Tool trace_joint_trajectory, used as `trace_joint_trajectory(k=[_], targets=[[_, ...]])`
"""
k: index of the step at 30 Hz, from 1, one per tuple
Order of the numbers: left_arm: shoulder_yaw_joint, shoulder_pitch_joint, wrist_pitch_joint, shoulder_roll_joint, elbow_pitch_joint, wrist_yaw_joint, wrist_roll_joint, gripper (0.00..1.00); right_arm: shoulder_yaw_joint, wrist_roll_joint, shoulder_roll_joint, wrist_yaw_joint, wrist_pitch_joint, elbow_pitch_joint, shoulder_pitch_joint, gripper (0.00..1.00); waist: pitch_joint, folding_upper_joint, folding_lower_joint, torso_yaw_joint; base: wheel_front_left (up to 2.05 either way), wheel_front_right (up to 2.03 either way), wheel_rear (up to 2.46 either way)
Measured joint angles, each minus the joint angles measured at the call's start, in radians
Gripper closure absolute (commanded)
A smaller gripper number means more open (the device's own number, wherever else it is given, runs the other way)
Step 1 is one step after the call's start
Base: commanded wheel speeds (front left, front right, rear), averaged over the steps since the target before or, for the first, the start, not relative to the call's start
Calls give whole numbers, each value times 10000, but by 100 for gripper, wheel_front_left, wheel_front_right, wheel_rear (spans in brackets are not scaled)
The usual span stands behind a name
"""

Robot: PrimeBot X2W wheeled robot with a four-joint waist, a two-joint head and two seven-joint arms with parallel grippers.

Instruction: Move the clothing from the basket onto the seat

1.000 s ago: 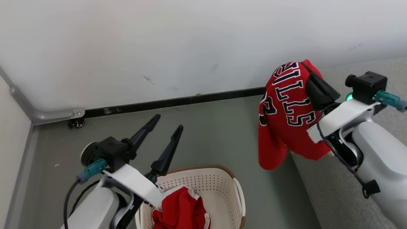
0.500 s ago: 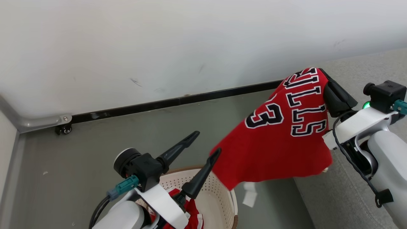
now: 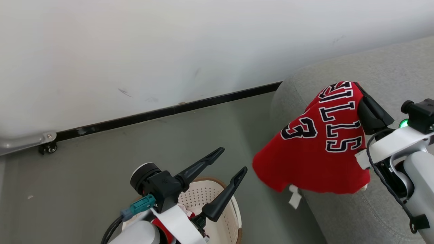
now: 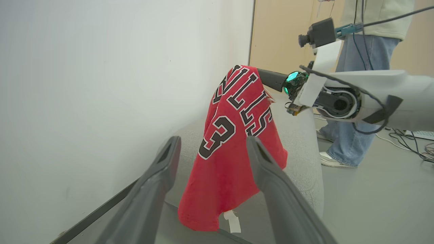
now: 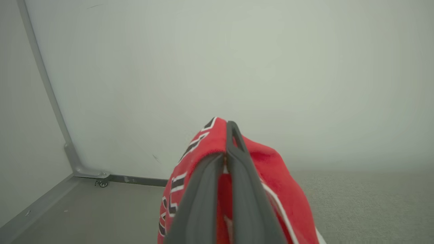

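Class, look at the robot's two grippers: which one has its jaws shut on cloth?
The right gripper: its jaws pinch the red jersey by the grey seat. The left gripper has its jaws apart, empty, near the basket.

Pale grey forearms (image 3: 418, 176) carry white brackets (image 3: 390, 144), teal connectors (image 3: 142, 204), black cables (image 3: 114, 225) and long dark tapered fingers (image 3: 203, 162).

Matt cloth jersey (image 3: 315, 162); rough woven fabric seat (image 3: 339, 217); smooth perforated plastic basket (image 3: 200, 195).
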Motion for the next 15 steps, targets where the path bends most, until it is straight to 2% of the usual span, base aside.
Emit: trace_joint_trajectory(k=[15], targets=[[-163,143,-2,111,-320,0,-113,0,-836,-265,-188,0,-6,-410,561,100,107,0,0,-842,0,0,0]])
